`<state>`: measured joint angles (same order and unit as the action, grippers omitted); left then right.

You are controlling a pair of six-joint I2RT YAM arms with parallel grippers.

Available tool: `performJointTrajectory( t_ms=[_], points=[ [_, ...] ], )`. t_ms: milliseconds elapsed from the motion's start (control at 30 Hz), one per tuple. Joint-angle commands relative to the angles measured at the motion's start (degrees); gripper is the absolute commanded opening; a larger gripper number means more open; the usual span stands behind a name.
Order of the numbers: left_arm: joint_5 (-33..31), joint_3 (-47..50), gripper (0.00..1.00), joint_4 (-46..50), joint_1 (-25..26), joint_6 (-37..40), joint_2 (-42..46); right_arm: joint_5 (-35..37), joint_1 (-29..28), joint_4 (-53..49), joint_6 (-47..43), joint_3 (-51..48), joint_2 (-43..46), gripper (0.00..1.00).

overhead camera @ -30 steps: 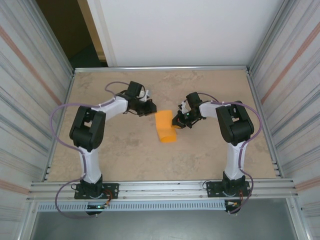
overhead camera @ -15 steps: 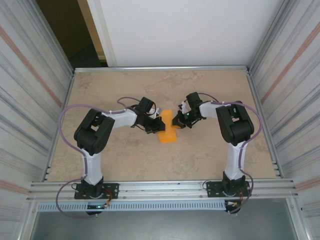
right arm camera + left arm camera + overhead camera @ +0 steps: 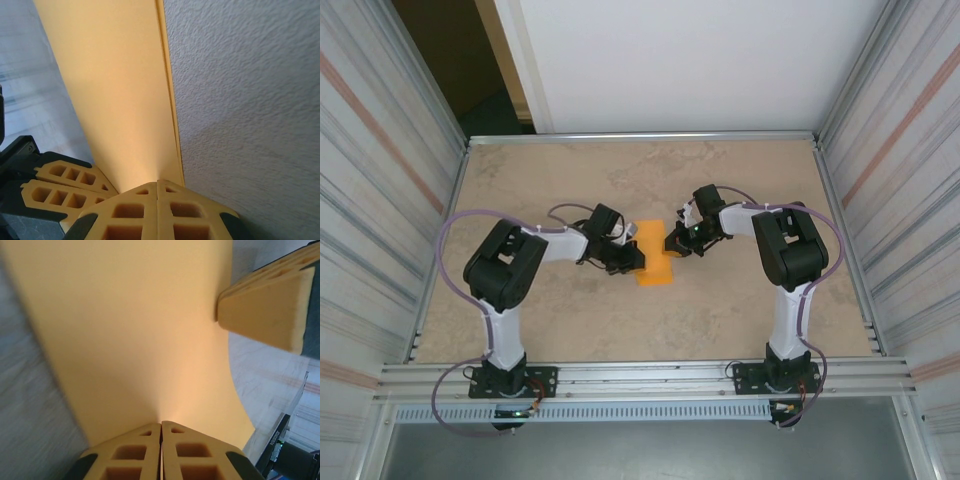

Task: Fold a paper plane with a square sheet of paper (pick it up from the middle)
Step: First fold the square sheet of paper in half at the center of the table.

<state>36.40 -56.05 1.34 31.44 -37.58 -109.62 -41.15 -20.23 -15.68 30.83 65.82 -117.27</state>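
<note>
Left end effector (image 3: 635, 258): pressing on paper (image 3: 655, 266), left edge. Right end effector (image 3: 670, 241): pressing on right edge. Arms bent, wrists toward paper.

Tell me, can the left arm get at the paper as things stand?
Likely yes: the left gripper sits at the left edge of the paper, jaws not gripping it. The right gripper presses down on the opposite edge, so nothing seems to block the left side.
</note>
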Motion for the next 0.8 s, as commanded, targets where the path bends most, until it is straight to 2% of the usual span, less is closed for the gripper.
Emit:
performJointTrajectory(
  t_ms=[0, 200, 333, 500, 767],
  points=[
    [-3.4, 5.7, 0.1, 2.2, -2.1, -1.5, 3.0, 21.8, 1.1, -11.0, 0.6, -6.9, -9.8, 0.0],
    [-2.4, 4.1, 0.11, 0.1, -3.0, -2.2, 9.1, 21.8, 1.2, -10.9, 0.6, -7.1, -9.8, 0.0],
    [-0.4, 0.6, 0.11, -5.8, -1.6, -6.1, 5.1, 21.7, 1.1, -10.6, 0.8, -7.1, -9.9, 0.0],
    [0.4, -4.5, 0.1, -5.7, 0.9, -7.2, -1.0, 21.5, 1.0, -10.1, 1.1, -7.3, -9.9, 0.0],
    [0.0, -0.1, 0.1, -4.6, -0.9, -7.2, -2.2, 22.0, 1.0, -10.0, 1.1, -7.6, -9.8, 0.0]
  ],
)
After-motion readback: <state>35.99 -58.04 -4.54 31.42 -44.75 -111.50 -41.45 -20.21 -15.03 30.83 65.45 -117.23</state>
